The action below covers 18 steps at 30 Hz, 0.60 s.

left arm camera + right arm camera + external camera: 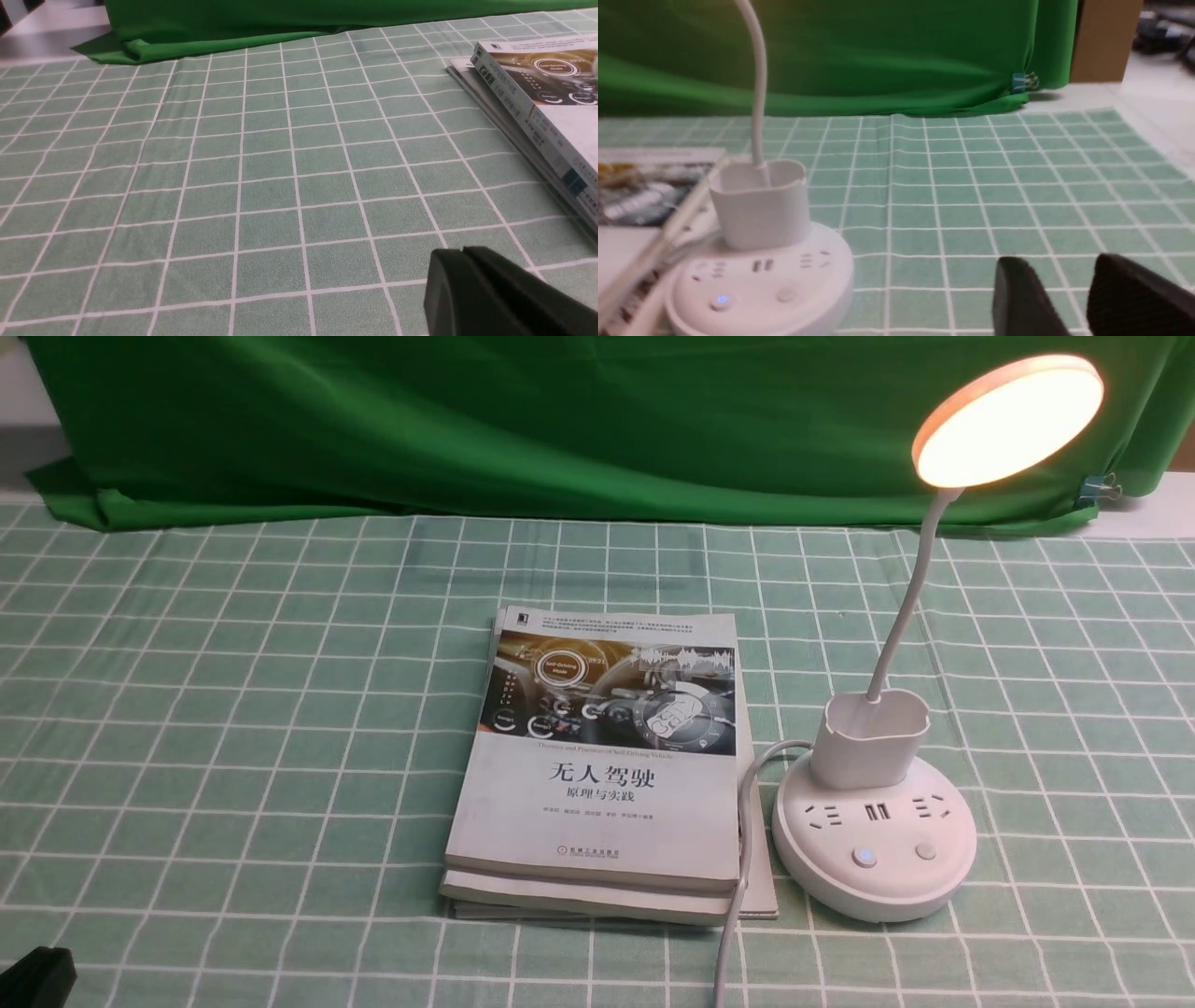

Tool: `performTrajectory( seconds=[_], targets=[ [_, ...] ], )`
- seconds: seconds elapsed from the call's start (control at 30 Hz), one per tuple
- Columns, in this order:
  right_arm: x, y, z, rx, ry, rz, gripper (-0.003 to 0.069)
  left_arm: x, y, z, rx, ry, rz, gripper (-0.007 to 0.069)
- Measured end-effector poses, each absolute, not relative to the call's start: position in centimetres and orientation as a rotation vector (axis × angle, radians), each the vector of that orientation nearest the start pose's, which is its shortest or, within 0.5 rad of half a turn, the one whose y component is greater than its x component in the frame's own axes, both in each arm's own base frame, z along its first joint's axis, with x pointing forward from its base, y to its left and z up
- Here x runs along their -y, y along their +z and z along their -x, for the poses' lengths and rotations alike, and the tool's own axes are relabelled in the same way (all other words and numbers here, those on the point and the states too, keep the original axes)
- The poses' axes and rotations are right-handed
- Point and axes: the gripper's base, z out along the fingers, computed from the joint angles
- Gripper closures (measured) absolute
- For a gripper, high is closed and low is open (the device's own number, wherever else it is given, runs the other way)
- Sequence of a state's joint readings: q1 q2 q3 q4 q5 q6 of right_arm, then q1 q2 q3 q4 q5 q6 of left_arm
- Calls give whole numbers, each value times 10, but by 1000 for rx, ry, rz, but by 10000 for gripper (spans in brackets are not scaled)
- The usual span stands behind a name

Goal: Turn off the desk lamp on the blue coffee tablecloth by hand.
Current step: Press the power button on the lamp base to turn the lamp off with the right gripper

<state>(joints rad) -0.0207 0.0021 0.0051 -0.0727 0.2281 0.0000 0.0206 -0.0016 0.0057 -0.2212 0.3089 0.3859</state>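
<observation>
White plastic desk lamp with a round disc head, bendy neck, cup holder and socketed round base stands on the pale green-teal, white-gridded tablecloth, right of centre. Its head glows, and on the base the left-hand button shows a blue light. Just beside the base, on our left, lies a stack of white paperback books, with the lamp's white cord crossing their near corner. Our right gripper sits near the base, black fingers spread and empty. Our left gripper sits low over bare cloth, fingers pressed together on nothing.
</observation>
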Motion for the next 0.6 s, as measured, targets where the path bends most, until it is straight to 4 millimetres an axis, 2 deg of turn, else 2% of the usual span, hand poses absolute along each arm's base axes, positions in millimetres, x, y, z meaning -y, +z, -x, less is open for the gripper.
performTrajectory(
  seconds=[0.13, 0.2, 0.4, 0.6],
  targets=[
    [3, 192, -56, -1704, -96, 47, 418, 5, 184, -54, -1780, 81, -186, 624],
    [2, 194, -56, -1679, -46, 0, 418, 5, 184, -54, -1780, 81, -186, 624],
    [1, 212, -56, -1436, 412, -408, 418, 5, 184, -54, -1780, 81, -186, 624],
    [2, 220, -55, -1321, 557, -504, 433, 5, 184, -54, -1780, 81, -186, 624]
  ],
)
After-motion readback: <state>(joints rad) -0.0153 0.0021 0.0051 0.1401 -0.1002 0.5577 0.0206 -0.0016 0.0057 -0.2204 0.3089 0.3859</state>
